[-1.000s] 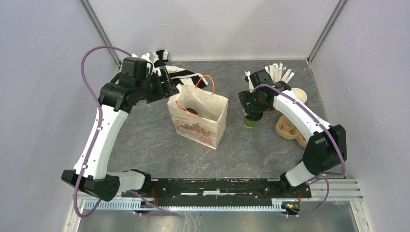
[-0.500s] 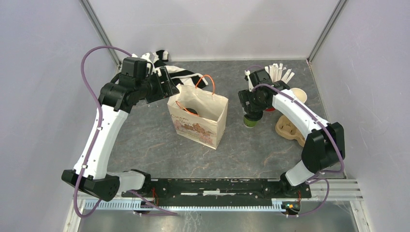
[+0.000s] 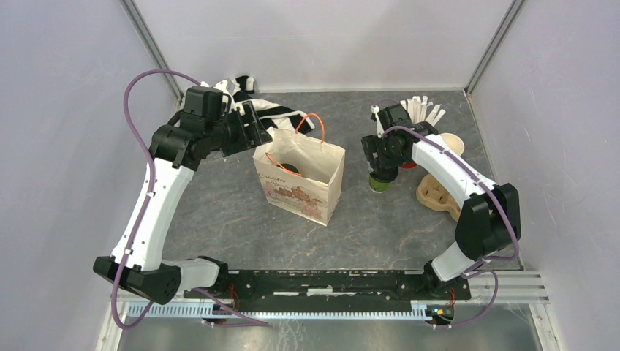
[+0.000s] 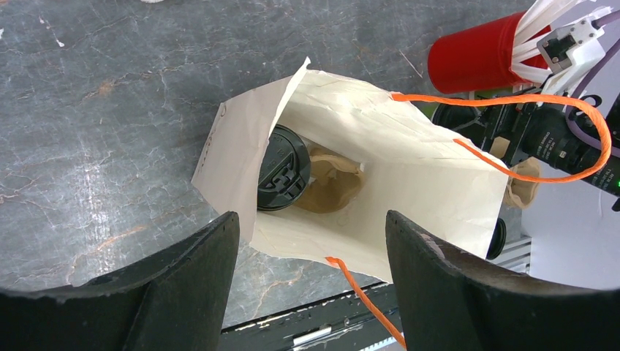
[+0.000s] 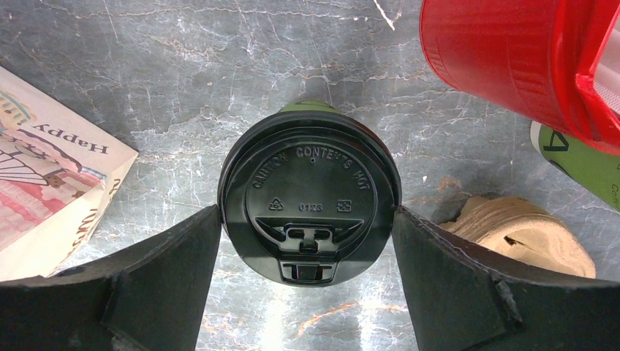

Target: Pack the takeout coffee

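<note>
Takeout coffee: one cup (image 4: 284,178) already inside paper bag (image 4: 409,168). second cup (image 5: 311,191) on worktop (image 5: 292,58) beside bag; right tool (image 5: 307,219) apart, straddling lid, not clamped. Over bag, left tool (image 4: 311,219) apart, empty. Roughly half done.

White arms (image 3: 157,205) with black joints and purple cables (image 3: 135,88).

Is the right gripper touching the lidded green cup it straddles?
Cannot tell. In the right wrist view, the right gripper has its fingers flanking the green cup at its black lid with no visible gap, but contact isn't plainly shown.
</note>
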{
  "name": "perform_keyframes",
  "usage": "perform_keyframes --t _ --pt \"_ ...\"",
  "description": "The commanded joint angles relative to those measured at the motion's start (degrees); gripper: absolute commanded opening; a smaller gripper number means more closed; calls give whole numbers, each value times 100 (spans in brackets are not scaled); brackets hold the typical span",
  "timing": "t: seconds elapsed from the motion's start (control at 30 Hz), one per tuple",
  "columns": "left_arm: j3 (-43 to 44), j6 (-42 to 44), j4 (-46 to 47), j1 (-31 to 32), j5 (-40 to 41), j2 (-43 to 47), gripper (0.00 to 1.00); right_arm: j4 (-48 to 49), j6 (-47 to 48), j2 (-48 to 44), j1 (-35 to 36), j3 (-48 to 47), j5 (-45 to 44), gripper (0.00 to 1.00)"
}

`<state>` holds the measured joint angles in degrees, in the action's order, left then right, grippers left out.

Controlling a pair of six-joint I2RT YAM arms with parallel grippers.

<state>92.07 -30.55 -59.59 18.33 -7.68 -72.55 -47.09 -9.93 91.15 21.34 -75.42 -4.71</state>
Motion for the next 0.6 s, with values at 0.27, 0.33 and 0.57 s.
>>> perform_keyframes --t 0.27,0.33,0.57 --pt "98 -1 94 -40 -65 -24 79 260 117 24 -57 195 43 90" --pt "136 27 36 -40 10 -40 79 257 139 19 -65 214 67 90" --pt "424 172 -383 -40 439 -224 79 196 211 -135 -61 165 230 80"
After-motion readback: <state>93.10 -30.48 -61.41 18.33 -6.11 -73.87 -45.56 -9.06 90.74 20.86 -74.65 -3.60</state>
